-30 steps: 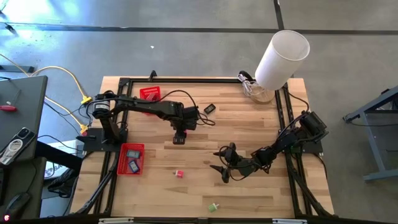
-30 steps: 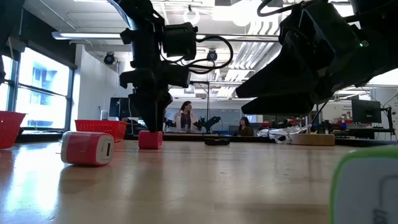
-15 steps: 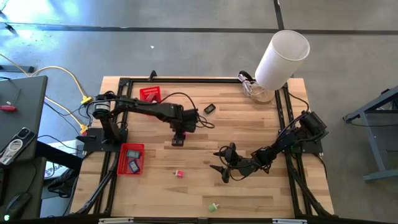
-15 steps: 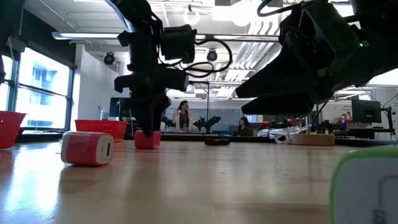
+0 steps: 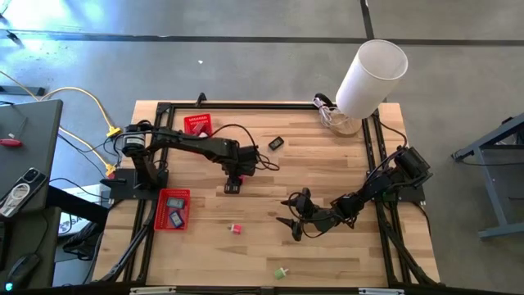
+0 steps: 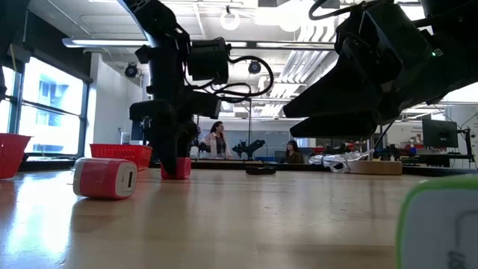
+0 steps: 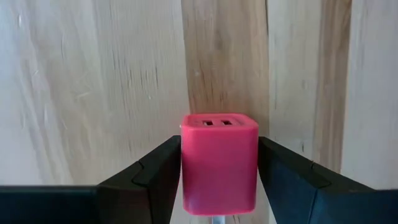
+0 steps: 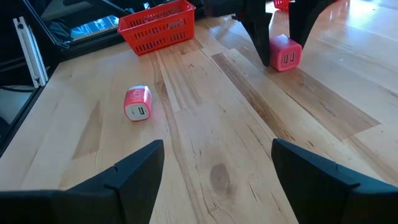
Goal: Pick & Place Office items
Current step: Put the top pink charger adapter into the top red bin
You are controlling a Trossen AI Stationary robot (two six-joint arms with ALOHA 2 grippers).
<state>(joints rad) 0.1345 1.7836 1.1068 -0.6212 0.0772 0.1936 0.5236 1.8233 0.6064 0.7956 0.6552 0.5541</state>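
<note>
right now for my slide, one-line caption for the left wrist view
Left gripper has a pink cube-shaped USB charger between its open dark fingers on the wooden table.

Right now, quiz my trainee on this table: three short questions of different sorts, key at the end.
1. True or false: the left gripper has its fingers on either side of a pink cube charger.
2. Which basket holds items: A, the red basket nearer the table's front, B, the red basket at the back, or C, both?
3. Fill in: the right gripper hangs over the table, holding ____.

Key: 1 true; 2 C; 3 nothing.
</note>
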